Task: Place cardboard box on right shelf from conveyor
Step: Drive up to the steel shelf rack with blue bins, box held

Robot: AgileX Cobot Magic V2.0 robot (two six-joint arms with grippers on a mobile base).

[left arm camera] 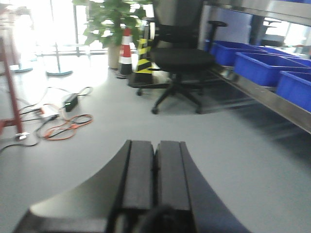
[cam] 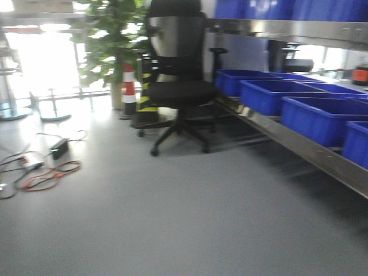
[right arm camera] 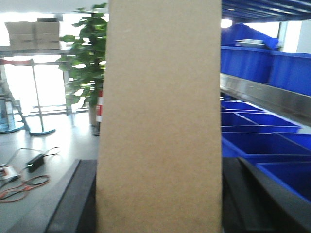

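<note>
Where floor (cam: 172, 218) shows grey, shelf (cam: 322, 156) seemingly steel

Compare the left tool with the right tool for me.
The left tool is shut and empty; the right tool grips the cardboard box. The left tool's fingers touch; the right tool's sit apart, one on each side of the box. Both have black fingers.

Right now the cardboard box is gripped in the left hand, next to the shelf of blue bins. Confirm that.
Wrong hand: the right wrist view shows the cardboard box gripped in the right hand, next to the shelf of blue bins. The left hand is shut and empty.
</note>
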